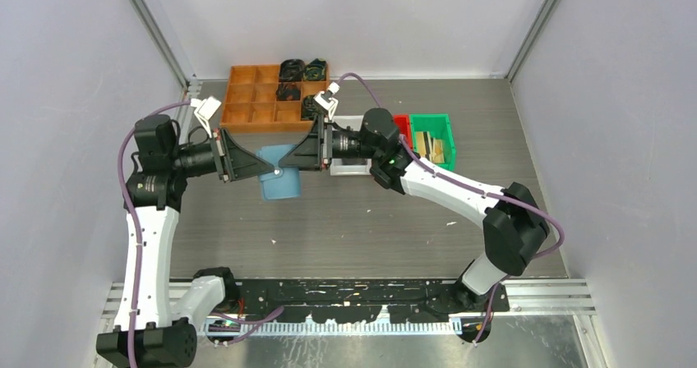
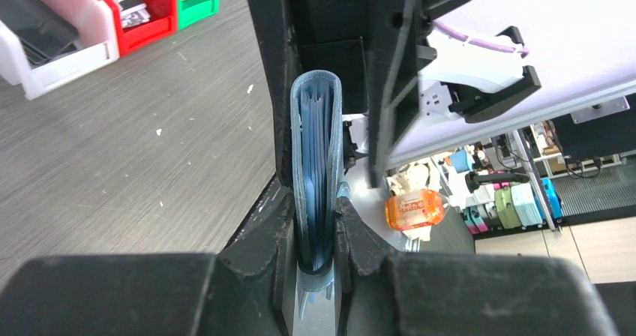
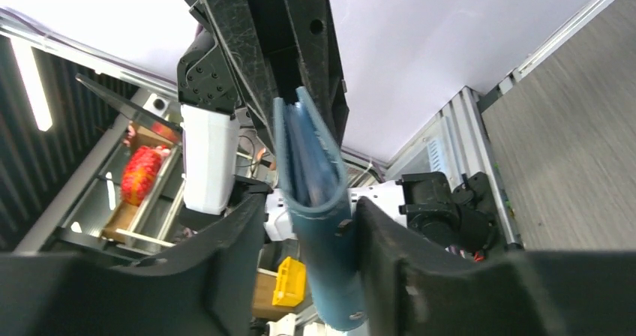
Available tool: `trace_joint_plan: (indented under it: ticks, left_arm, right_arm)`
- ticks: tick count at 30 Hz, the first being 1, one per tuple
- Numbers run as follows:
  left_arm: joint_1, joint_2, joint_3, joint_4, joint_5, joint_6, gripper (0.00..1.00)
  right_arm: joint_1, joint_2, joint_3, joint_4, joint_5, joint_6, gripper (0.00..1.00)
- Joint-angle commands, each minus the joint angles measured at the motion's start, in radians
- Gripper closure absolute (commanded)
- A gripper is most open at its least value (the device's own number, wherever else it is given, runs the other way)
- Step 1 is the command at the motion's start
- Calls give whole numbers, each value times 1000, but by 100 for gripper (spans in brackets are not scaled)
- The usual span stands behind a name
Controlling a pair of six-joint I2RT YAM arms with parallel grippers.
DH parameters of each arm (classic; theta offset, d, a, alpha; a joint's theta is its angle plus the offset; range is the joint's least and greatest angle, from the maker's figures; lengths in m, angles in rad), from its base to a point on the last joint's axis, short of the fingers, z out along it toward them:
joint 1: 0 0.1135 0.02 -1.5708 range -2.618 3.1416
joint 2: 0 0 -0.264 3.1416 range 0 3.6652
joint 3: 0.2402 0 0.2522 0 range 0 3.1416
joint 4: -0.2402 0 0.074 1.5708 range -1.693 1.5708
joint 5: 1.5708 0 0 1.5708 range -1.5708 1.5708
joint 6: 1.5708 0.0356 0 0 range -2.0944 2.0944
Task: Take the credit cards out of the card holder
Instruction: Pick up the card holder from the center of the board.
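Black jaws of the left gripper [image 1: 265, 169] are pinching the card holder [image 1: 281, 186] flat across its thickness. The left wrist view shows the light blue holder [image 2: 315, 148] edge-on, wedged between that arm's own fingers [image 2: 279, 223]. The holder hangs at mid-desk between the two arms and appears to be lifted off the desk [image 1: 370, 220]. Its short span runs left to right from one gripper to the other, and its broad face drops toward the near side.

The holder seems to be open on the right side as well as the left. Blue leaves show inside the fold, but no credit cards can be made out.

From the right, the right gripper [image 1: 288, 164] meets the holder nose to nose with the left one. In its wrist view the jaws stand spread on either side of the holder [image 3: 319, 201], with a sliver of gap on each flank, so they are around it and not clamped.

Both arms are equally near. The coming move likely turns on the right jaws catching one leaf, or a card edge, rather than the whole fold. There is open desk on the near side. The orange tray [image 1: 246, 97] sits just beyond, on the far side, and the green bin [image 1: 431, 126] lies far right.
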Motion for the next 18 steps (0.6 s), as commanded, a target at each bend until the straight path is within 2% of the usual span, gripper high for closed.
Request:
trace_joint_plan:
  ticks: [1,5,6,7,9,10,14,18]
  left_arm:
    - [-2,-26,21,37,53,-22,94]
    - [-2,-20,29,-4,45,22,88]
    - [-1,-16,31,-15,41,31,78]
    - [-1,-11,35,-30,34,44,57]
    - [-2,-1,46,-54,15,60,35]
    - [-2,2,50,-61,8,63,30]
    - [-2,2,53,-59,-6,55,27]
    - [-1,-3,51,-49,7,47,39]
  right_arm:
    - [3,-11,-27,238,-15,131,57]
    - [2,-51,-52,212,-4,114,82]
    - [2,-62,-49,189,-2,97,86]
    - [2,-71,-45,159,1,80,89]
    - [3,-84,-26,83,-3,22,92]
    - [3,-90,-16,44,-7,-5,94]
    - [3,-105,20,-128,-24,-123,97]
    - [4,-101,37,-155,-40,-135,97]
